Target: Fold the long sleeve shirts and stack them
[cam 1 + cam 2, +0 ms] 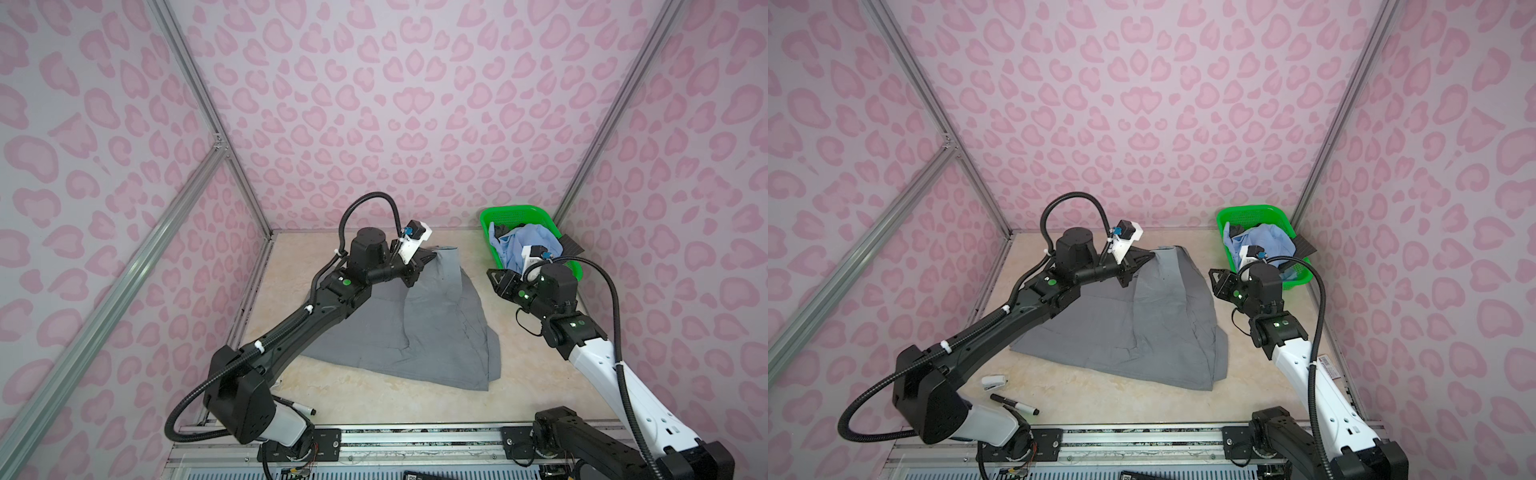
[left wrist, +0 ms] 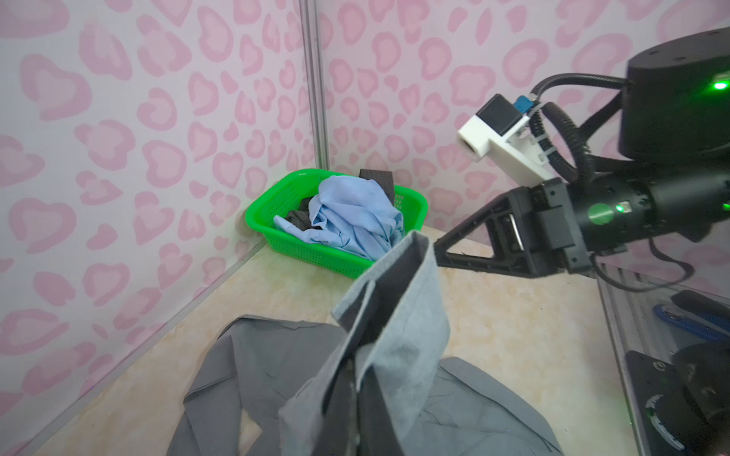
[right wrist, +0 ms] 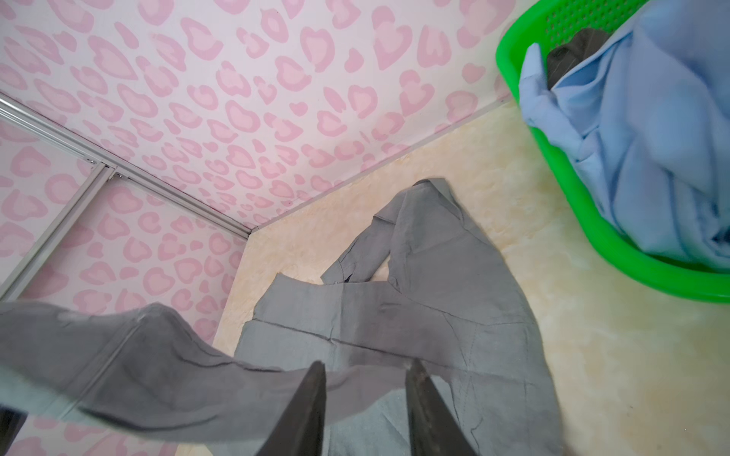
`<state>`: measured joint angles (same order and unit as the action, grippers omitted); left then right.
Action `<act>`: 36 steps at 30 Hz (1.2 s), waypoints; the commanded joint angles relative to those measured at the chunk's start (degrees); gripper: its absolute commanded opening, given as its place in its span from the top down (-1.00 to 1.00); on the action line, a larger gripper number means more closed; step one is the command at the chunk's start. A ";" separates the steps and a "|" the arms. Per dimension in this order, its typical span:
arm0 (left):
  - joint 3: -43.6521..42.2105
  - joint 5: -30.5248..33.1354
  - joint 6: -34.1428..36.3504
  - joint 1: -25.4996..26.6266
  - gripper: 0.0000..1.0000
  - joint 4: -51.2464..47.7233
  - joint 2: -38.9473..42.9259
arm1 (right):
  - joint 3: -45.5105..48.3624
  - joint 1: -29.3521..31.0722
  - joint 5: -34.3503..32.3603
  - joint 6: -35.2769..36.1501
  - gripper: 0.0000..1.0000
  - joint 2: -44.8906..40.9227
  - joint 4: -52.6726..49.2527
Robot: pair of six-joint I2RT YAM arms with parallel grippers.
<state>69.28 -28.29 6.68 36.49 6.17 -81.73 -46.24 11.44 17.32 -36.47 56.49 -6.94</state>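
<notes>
Backdrop: Pink heart-print walls are closing in a beige marbled tabletop (image 1: 374, 399) on three sides, with aluminium framing at the corners.
Front-left clutter: a black marker (image 1: 1015, 405) and a small white object (image 1: 994, 382) are lying at about 7 o'clock, well apart from the cloth and playing no part in the folding.
Left gripper (image 1: 430, 257): it is reaching to 12 o'clock of the garment. Its jaws are clamped tight on a pinch of fabric and are hoisting it into a peak, probably to free a sleeve or edge for spreading.
Grey shirt (image 1: 436, 332): it is sitting mid-table. Most of the body is resting rumpled on the surface, with a straight edge toward 6 o'clock, and only the pinched part is hanging in the air.
Right gripper (image 1: 492, 276): it is hovering at 3 o'clock of the raised peak, just beside it, with its jaws standing partway apart and clamping nothing. In the right wrist view a blurred band of grey cloth is crossing by the fingers (image 3: 308, 402), and I cannot tell whether it is touching them. It is likely lining up for a second hold.
Green basket (image 1: 511, 212): it is sitting at 1 o'clock in the rear corner and holding the waiting light blue shirt (image 1: 528, 245) and dark charcoal shirt (image 2: 298, 216), clear of the folding area yet within the right arm's reach.
Stage: this is looking early, with no fold made and no stack begun.
</notes>
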 commanded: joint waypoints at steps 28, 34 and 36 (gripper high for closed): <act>-47.69 31.85 3.44 -2.51 0.92 9.55 54.68 | 6.29 20.08 -1.76 -1.80 0.35 22.19 11.36; -48.63 37.14 -6.42 -9.23 0.92 10.86 56.15 | 5.94 23.90 -2.73 -2.14 0.36 27.17 13.19; -49.10 37.73 -8.14 -10.21 0.91 9.90 57.66 | 5.90 24.87 -2.74 -2.25 0.37 28.61 13.76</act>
<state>20.71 5.93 3.95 27.24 13.37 -25.30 -40.32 35.51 15.86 -38.22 83.79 4.40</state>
